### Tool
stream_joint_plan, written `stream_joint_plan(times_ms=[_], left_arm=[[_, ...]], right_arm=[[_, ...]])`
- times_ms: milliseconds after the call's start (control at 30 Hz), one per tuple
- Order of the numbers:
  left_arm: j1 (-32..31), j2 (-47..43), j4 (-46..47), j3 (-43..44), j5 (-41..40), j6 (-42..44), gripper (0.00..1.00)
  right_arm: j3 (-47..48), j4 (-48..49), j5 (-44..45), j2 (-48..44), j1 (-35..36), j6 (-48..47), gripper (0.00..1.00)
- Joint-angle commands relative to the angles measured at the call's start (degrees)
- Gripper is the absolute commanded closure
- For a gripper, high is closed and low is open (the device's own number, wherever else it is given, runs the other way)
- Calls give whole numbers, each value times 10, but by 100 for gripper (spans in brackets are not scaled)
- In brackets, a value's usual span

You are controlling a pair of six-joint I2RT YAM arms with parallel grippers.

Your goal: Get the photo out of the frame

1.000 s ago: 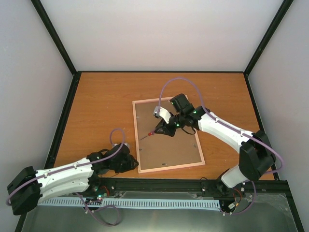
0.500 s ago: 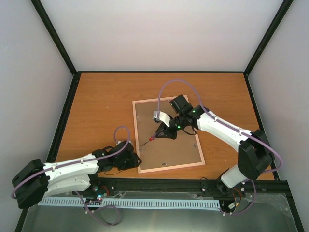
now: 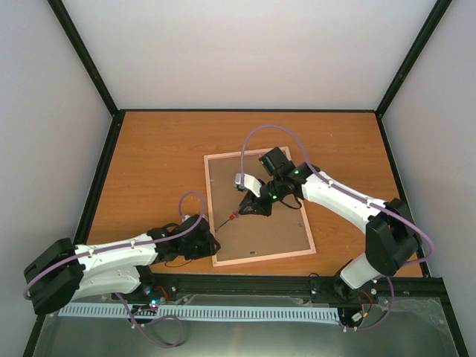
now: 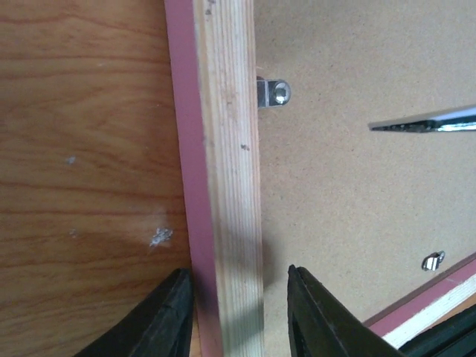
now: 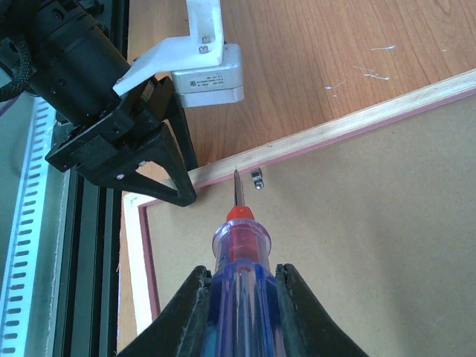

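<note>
The frame (image 3: 277, 232) lies face down on the table, brown hardboard back up. The photo is hidden under the back. My left gripper (image 3: 211, 242) is open and straddles the frame's left rim (image 4: 227, 149) near its front corner, one finger (image 4: 167, 312) outside and one over the back; the gripper (image 4: 238, 277) does not clamp it. My right gripper (image 3: 257, 206) is shut on a blue-handled screwdriver (image 5: 239, 253). The screwdriver's blade (image 4: 424, 123) points at a metal clip (image 5: 257, 178) on the left rim, just short of it.
A second metal clip (image 4: 433, 260) sits on the front rim. The wooden table (image 3: 156, 163) is walled by a black-edged enclosure. A black rail (image 3: 297, 284) runs along the front edge, close to my left gripper.
My left gripper has slid right until it straddles the frame's left rim. My right gripper has carried the screwdriver a little toward the front.
</note>
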Motion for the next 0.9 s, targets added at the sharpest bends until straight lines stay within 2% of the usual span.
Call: stream_joint_plan(times_ms=[0,133,400,700,867], left_arm=[[-6,14,-45,2,-20,-7,66],[-7,13,-48,-2,-23,-7,73],[-7,-19,-28,-30,-22,-25,81],[-6,-53,-18,-50,-32,-42,99],[-7,-53,-8,-54,-31,-45,99]], right_arm=[[15,4,8,7,12,-8,97],[17,3,15,11,20,-8,97],[22,-9,3,22,32,-21,97],[25,-3,36,36,47,-9,97],[32,4,26,46,51,13,97]])
